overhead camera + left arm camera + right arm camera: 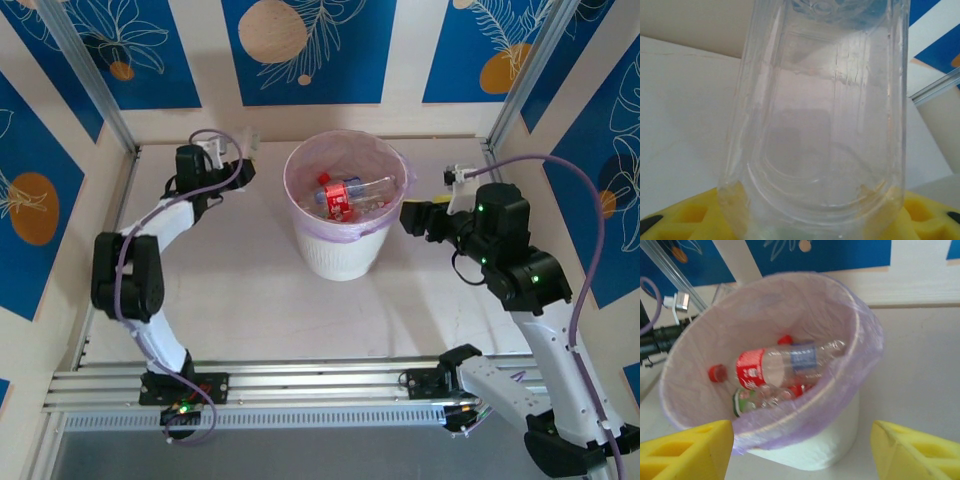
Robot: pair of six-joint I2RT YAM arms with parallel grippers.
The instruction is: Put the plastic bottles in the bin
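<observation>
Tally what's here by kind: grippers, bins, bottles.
grippers: 2 (left gripper, right gripper)
bin: 1
bottles: at least 4 (1 clear bottle between the left gripper's fingers, at least 3 binned bottles, maybe more underneath)
Total: at least 7

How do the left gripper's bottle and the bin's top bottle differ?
The clear bottle sits in the left gripper, outside the bin; the red-labelled bottle lies on its side inside it. No label shows on the first; the second has a red label. Both are clear plastic.
</observation>
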